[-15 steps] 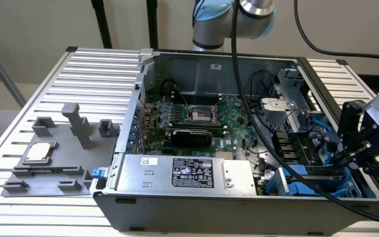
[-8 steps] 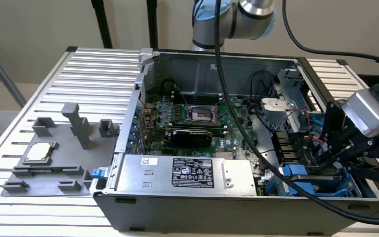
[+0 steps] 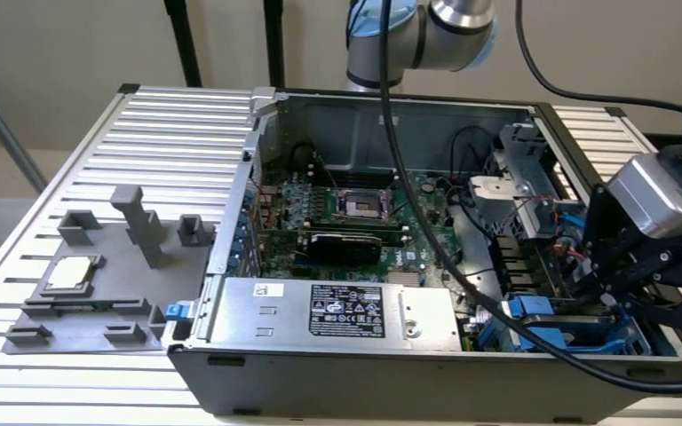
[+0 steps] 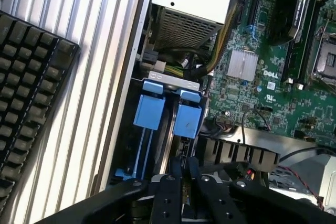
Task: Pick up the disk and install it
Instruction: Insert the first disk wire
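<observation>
The disk stands on edge in the drive bay at the corner of the open computer case (image 3: 436,377). Its bright blue carrier end (image 4: 187,119) is the one nearer the motherboard, and its thin edge runs back to my gripper (image 4: 184,170). The black fingers (image 4: 169,182) are pressed close together on that edge. In the exterior view my gripper (image 3: 611,300) hangs over the bay at the exterior view's right, just above the blue carrier parts (image 3: 560,335).
A second blue carrier (image 4: 149,109) sits beside the disk, on the case-wall side. The silver power supply (image 3: 341,315), motherboard (image 3: 353,213) and black cables (image 3: 436,257) crowd the case. A keyboard (image 4: 31,103) lies outside it. A grey fixture holds a processor chip (image 3: 68,273).
</observation>
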`<move>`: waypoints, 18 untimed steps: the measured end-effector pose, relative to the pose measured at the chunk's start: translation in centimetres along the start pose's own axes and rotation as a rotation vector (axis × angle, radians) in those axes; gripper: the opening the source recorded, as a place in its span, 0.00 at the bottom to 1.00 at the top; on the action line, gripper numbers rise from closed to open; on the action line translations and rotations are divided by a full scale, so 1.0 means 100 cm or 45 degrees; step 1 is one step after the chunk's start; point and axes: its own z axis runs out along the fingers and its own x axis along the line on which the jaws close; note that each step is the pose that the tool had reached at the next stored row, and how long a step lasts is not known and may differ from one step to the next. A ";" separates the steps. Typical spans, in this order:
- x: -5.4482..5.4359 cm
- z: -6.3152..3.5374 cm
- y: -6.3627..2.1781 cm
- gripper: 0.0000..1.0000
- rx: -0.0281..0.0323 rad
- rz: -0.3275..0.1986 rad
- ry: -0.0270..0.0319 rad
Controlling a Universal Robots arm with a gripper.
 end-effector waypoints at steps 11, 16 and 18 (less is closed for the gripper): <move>0.000 0.0004 -0.0001 0.16 0.0276 0.221 -0.0028; 0.000 0.0021 -0.0001 0.16 0.0399 0.318 -0.0036; 0.000 0.0033 -0.0002 0.16 0.0430 0.343 -0.0017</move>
